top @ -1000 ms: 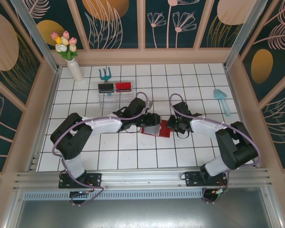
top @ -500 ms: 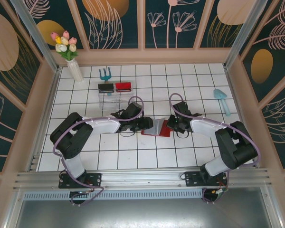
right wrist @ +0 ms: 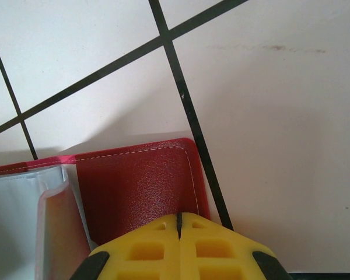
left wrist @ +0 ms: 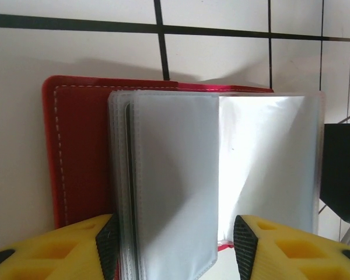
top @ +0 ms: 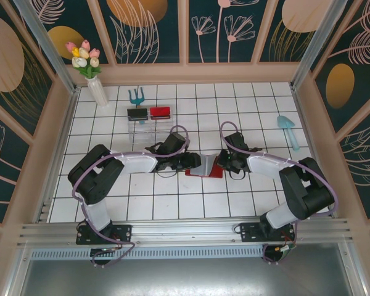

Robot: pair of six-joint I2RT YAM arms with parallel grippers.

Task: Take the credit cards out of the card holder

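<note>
Your left hand (left wrist: 176, 244) stands half spread, with the card holder's (left wrist: 81, 151) clear sleeves (left wrist: 175, 175) fanned between and just ahead of its fingers. Narrow onto a single leaf so that a card can slide free. Further right, your right hand (right wrist: 178, 233) is closed tight on nothing, over the red cover's corner; let it pin that to the counter (right wrist: 268, 116). No credit cards can be made out, though a dark edge among the leaves may be one.

The right gripper (right wrist: 179, 226), its yellow fingers pressed together, sits at the far right corner of the red card holder (right wrist: 134, 184), whose clear sleeves (right wrist: 20, 219) lie leftward on white tiles (right wrist: 268, 116).
</note>
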